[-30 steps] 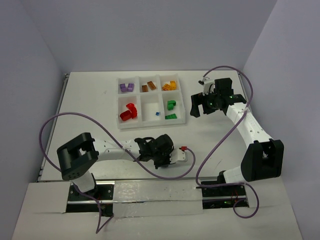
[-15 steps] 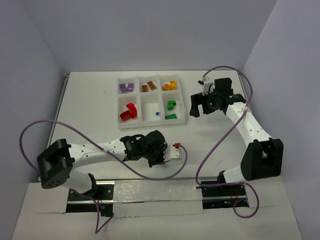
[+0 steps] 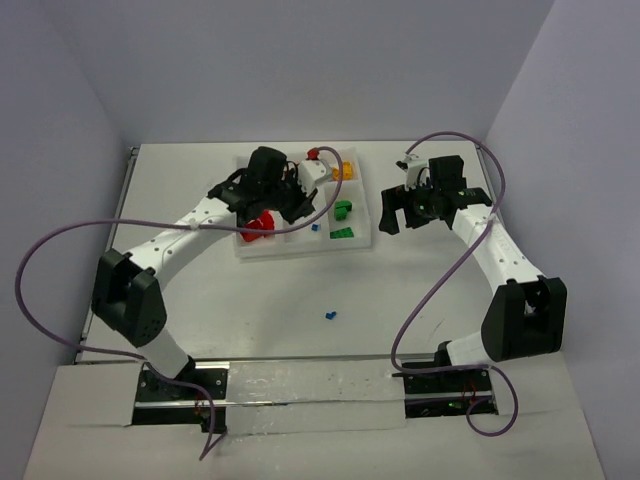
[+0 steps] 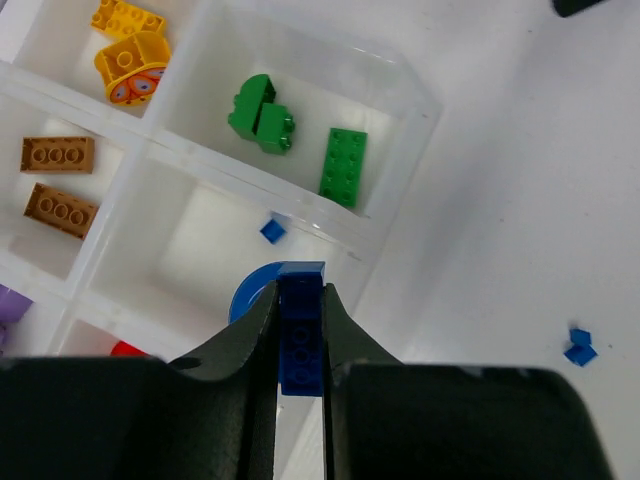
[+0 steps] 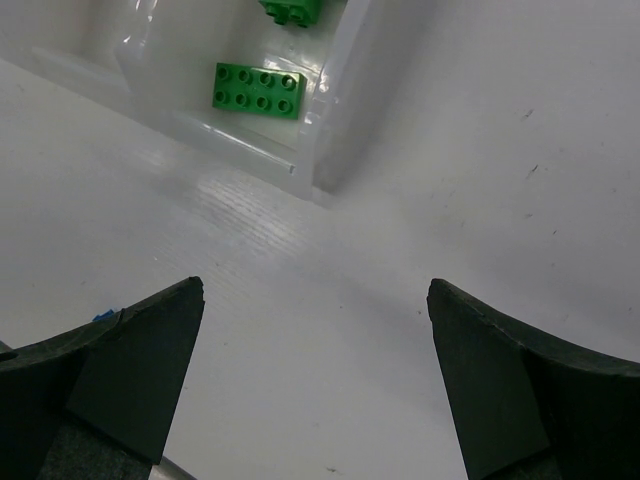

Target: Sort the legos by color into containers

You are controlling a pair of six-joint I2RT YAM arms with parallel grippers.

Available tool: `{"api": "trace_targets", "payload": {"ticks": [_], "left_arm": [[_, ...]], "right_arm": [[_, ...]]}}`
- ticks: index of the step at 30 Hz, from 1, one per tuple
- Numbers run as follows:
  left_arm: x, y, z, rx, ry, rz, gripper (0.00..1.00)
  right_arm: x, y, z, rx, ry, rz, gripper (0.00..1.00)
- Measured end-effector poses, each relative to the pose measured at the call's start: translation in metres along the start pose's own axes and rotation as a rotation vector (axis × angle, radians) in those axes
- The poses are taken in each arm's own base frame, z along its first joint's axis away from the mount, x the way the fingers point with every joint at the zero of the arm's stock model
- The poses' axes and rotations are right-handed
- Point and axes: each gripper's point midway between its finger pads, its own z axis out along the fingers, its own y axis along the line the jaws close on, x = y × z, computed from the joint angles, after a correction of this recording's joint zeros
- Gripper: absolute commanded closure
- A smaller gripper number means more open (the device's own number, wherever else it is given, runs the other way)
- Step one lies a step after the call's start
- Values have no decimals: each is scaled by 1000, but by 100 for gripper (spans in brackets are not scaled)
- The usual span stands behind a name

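Observation:
My left gripper [image 3: 291, 204] hangs over the white tray [image 3: 300, 251], above its front middle compartment. In the left wrist view the left gripper [image 4: 300, 296] is shut on a dark blue brick [image 4: 301, 335]. A blue curved piece [image 4: 246, 293] shows just behind the brick. A tiny blue piece [image 4: 272, 231] lies in that compartment. Green bricks [image 4: 343, 165] fill the front right compartment, yellow ones [image 4: 130, 62] the back right, brown-orange ones [image 4: 57, 154] the back middle. Red pieces [image 3: 258, 224] lie front left. My right gripper [image 3: 401, 211] is open and empty beside the tray's right edge.
A small blue piece [image 3: 328, 316] lies loose on the table in front of the tray, and it also shows in the left wrist view [image 4: 578, 346]. The right wrist view shows the tray corner [image 5: 322, 150] and a green brick [image 5: 256, 89]. Purple cables loop over the table.
My left arm has swung from the table's front middle up to the tray, carrying the blue brick. A small blue piece is now uncovered on the table. The right arm has not moved.

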Motion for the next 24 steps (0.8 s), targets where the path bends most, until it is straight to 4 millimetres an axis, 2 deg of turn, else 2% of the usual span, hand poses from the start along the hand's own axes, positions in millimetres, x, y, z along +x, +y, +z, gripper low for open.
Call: {"api": "trace_targets", "payload": {"ticks": [4,8,13,16,20,24], "left_arm": [[13,16,26,-5,39,-35,100],[39,27,54,-6,103,-82,100],[63,43,71,-33,157,-117,100],[67,54,76,-56,164,-127,91],[69,63,76,-84,164,-136,55],[64,68,75,-102,155,-137,44]], "right_arm": [[0,0,0,-1,0,-5,0],[0,0,0,-2,1,-16,0],[1,1,-2,-9,3,-39,0],[3,2,-4,-10,3,-52,0],[4,3,-7,-16,5,-69,0],[10,8,-7,-27,18,-90,0]]}}
